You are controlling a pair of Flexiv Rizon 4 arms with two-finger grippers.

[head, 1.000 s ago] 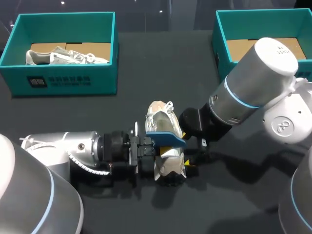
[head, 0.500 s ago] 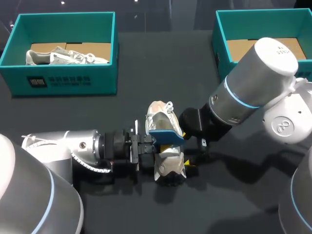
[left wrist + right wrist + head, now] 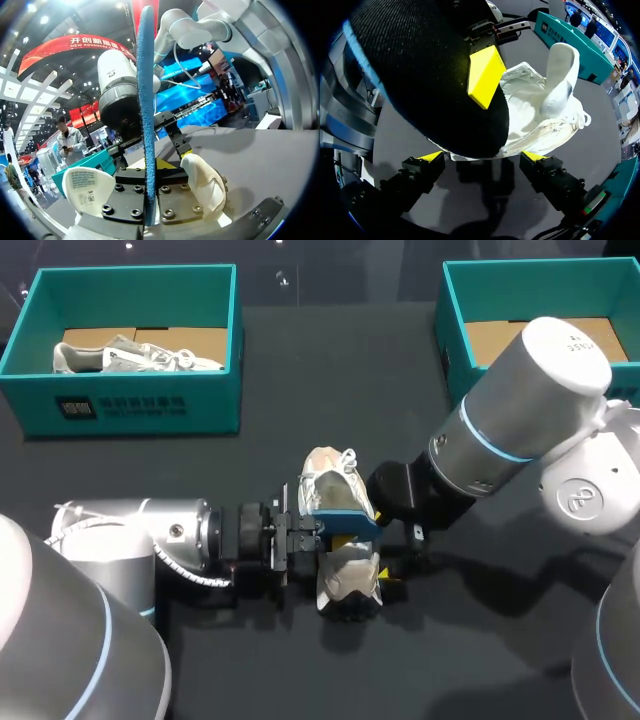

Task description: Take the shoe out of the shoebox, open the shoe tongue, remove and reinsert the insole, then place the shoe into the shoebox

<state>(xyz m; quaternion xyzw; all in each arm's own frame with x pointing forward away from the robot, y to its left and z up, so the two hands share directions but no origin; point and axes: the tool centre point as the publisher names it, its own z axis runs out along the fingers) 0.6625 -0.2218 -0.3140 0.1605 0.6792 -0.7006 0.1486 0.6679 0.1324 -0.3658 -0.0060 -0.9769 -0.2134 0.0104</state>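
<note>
Shoe (image 3: 328,480) lay on counter (image 3: 300,370) between the arms, toe pointing away; left jaws clenched on insole (image 3: 345,519), edge-on just above shoe opening; right jaws at shoe's side, open, not gripping. Insole probably light, thin, floppy: pinch near heel end, feed toe first; shoe light with soft upper, so better held by sole or heel.

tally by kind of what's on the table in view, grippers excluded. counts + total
Teal cardboard shoeboxes: 2 (left shoebox, right shoebox)
White mesh sneakers: 2 (boxed sneaker, table sneaker)
Blue-edged black insole: 1
Total: 5
</note>
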